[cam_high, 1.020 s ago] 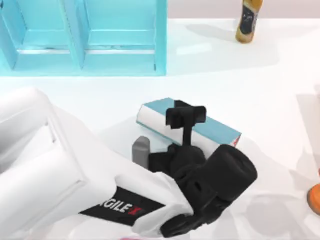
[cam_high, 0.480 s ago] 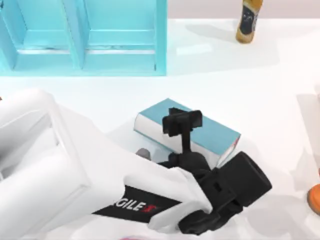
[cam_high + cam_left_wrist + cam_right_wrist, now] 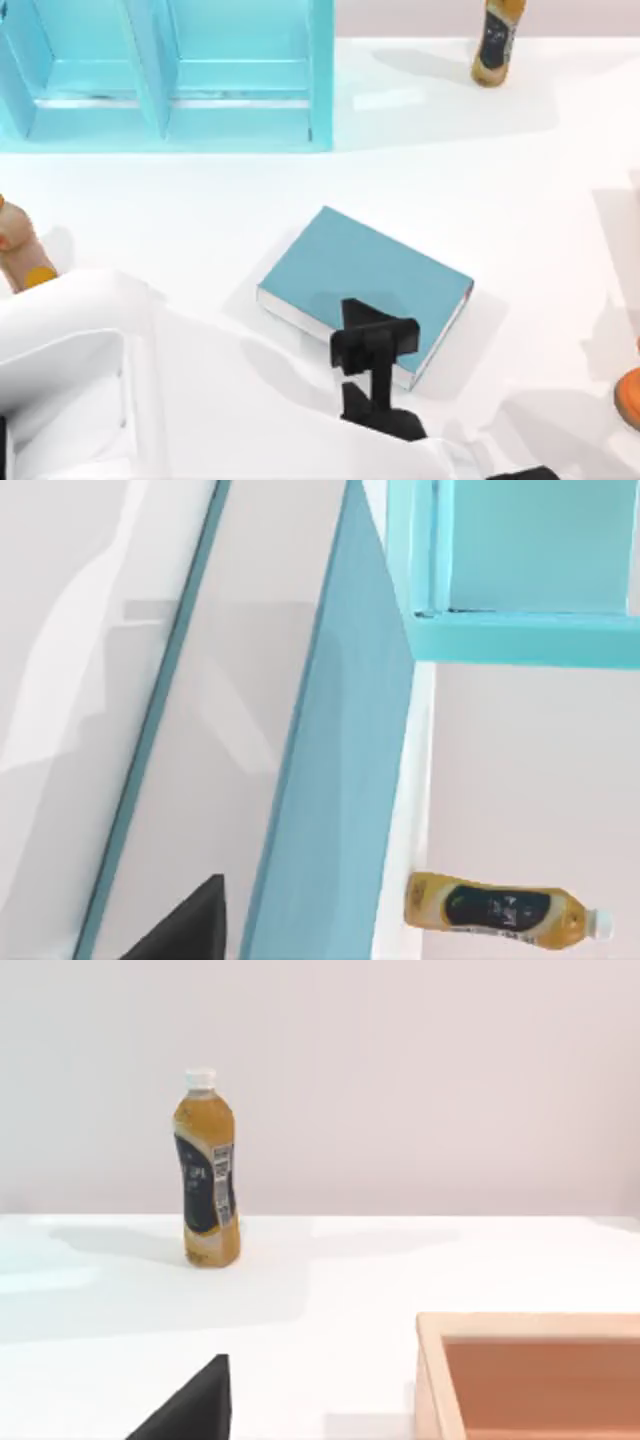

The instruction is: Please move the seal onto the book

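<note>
the left gripper (image 3: 372,340) hangs over the book (image 3: 365,285)'s near edge; its grip cannot be made out; the white arm hides the table (image 3: 520,200) beneath.

Teal-blue book (image 3: 365,277) with white page edges, light-blue shelf (image 3: 165,75), white desk (image 3: 520,190), amber bottle (image 3: 207,1166) with white cap and black label, white left arm (image 3: 150,400) with black gripper (image 3: 372,345), orange tray (image 3: 530,1375).
</note>
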